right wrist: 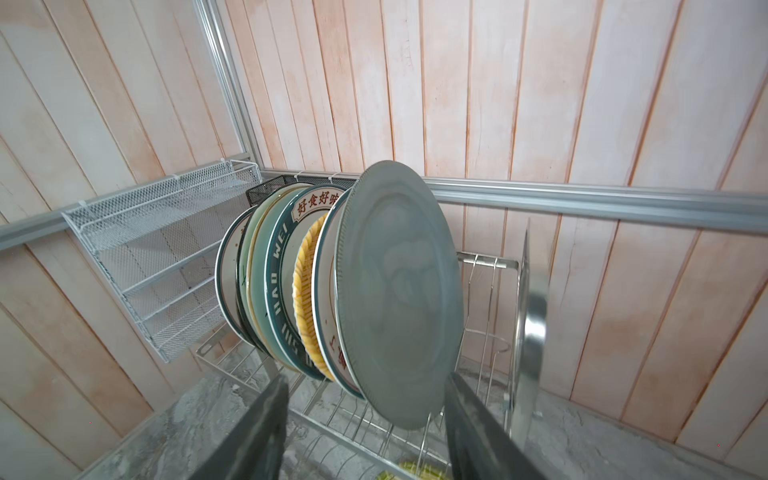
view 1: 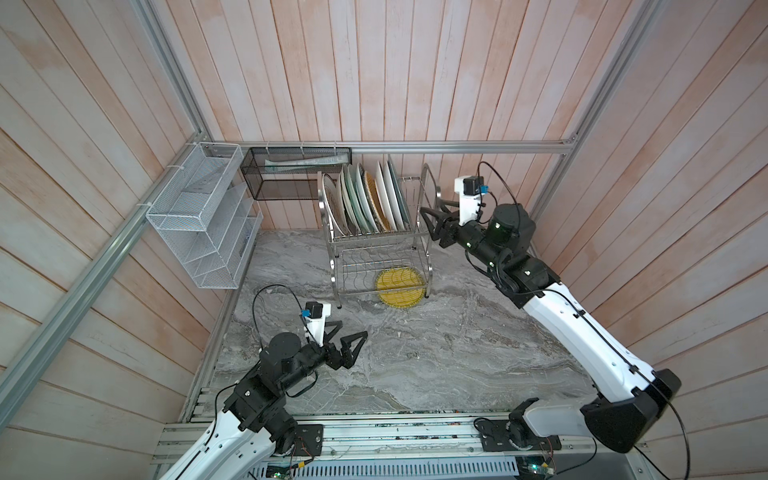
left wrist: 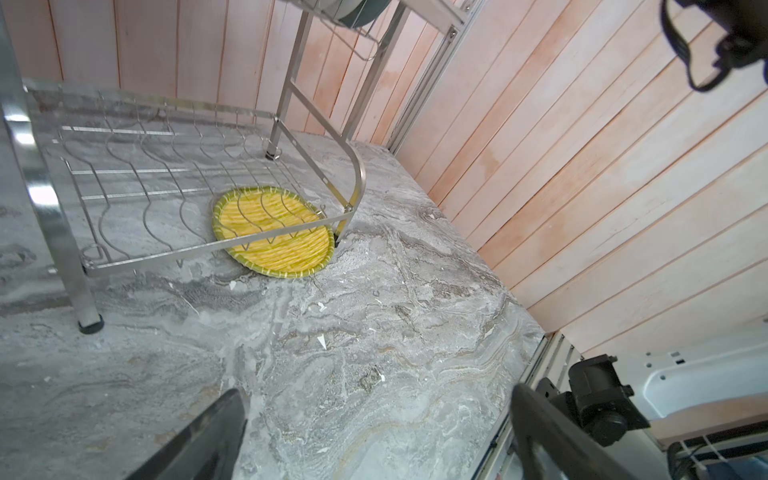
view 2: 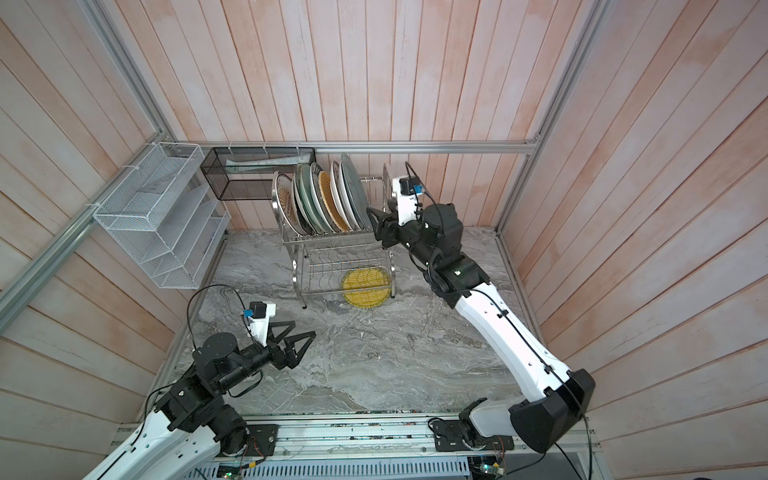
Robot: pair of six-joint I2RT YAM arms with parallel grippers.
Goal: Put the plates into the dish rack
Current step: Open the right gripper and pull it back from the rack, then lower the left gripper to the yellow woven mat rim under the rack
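Eight plates [right wrist: 399,291] stand in the dish rack's [view 1: 374,237] upper tier; we see one yellow plate [view 1: 402,286] flat beneath, at its five o'clock. Two grippers, both spread, empty: right gripper [view 1: 432,212] at three o'clock, left gripper [view 1: 351,328] at seven.

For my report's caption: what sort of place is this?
Probably a mock kitchen booth for robot trials: a marble-look counter, plank walls in an aluminium frame, and a steel dish rack holding plates.
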